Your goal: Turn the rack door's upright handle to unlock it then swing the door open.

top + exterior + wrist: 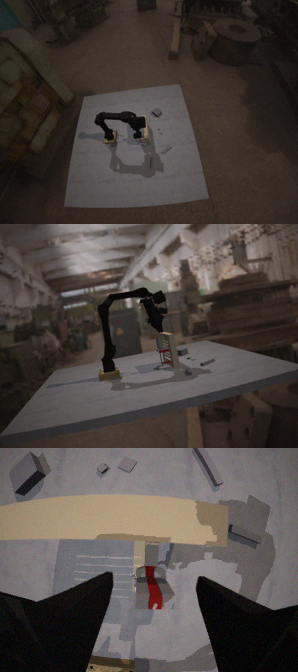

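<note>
End effector (139,129) (161,331) (156,580) open, fingers apart, nothing gripped. Red-marked handle (142,139) (158,345) (154,590) lies below, between the fingertips in wrist view. Cream rack (147,131) (174,350) (125,518) stands just beyond; farther out, grey block (157,112) (182,351) (26,473) sits on bench (134,190) (84,397) (165,478).

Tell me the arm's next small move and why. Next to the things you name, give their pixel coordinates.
I'd probably lower the gripper (161,332) (156,580) a little, fingers kept apart, to straddle the red-marked handle (155,593). In the wrist view the handle lies between the two separated fingers, touching neither, and the exterior view shows the fingertips up around the top of the cream frame (174,350) (125,518), seemingly above most of the handle.
</note>
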`<action>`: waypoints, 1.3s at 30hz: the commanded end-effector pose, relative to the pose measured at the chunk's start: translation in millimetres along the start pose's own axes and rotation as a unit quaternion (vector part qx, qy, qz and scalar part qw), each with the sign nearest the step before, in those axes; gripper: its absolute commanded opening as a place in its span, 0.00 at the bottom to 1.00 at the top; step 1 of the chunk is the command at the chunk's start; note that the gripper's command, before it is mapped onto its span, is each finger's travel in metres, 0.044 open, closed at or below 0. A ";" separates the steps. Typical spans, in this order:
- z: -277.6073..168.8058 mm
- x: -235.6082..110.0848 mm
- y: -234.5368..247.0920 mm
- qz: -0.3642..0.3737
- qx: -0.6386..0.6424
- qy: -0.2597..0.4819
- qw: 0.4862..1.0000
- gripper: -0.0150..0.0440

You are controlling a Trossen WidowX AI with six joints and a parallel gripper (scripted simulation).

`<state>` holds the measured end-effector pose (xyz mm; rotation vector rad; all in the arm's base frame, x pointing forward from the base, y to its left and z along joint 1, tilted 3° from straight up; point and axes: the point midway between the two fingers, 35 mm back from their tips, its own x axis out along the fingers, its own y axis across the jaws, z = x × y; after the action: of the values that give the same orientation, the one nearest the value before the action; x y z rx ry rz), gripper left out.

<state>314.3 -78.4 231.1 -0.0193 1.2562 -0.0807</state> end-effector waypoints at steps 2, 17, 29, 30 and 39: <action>-10.7 2.4 -3.4 0.016 0.000 0.066 0.998 0.74; -20.9 3.1 -6.2 0.028 0.002 0.118 0.993 0.74; -23.8 22.3 -5.5 0.028 0.002 0.118 0.993 0.74; -24.1 23.8 -5.4 0.028 0.002 0.118 0.993 0.74; -27.4 38.1 -4.7 0.028 0.002 0.118 0.993 0.74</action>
<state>299.8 -86.2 193.0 0.0265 1.4898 -0.0451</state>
